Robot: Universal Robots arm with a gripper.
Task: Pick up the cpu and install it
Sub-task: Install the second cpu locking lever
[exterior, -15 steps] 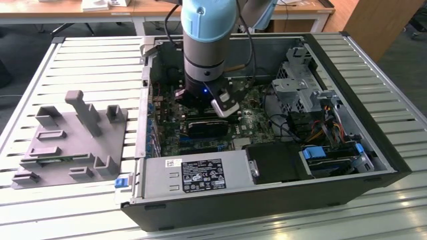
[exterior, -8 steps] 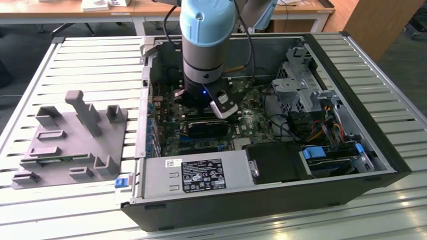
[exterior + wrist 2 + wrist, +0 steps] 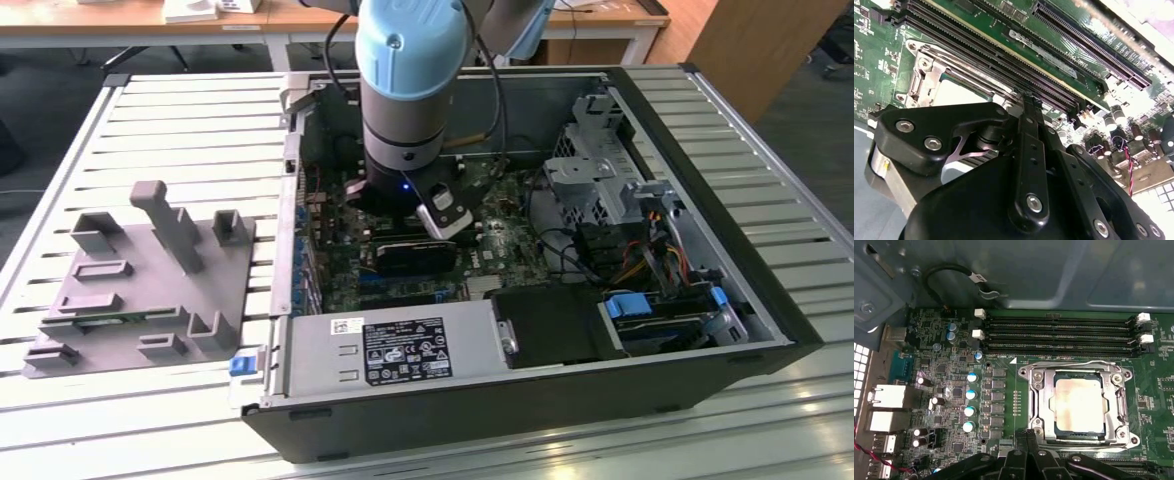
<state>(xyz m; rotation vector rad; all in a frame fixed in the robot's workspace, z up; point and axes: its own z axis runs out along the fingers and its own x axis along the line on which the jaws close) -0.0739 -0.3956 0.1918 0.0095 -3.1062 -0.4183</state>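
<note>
Presently the cpu [image 3: 1078, 405] sits flat inside the metal-framed socket [image 3: 1036, 405] on the green motherboard [image 3: 1004, 360], beside the memory slots [image 3: 1059, 332]. The gripper [image 3: 1026, 437] hangs just above the socket's edge inside the open computer case [image 3: 747, 290]; its fingers [image 3: 1030, 130] are pressed together, holding nothing. A grey tray [image 3: 134, 290] rests on the slatted surface [image 3: 160, 120], well apart.

- A robotics lab or test workshop: an opened desktop computer case [image 3: 534, 250] lies on a slatted metal workbench [image 3: 174, 120].
- Beside the arm, a grey fixture tray [image 3: 140, 275]; behind it, wooden office desks [image 3: 174, 35].
</note>
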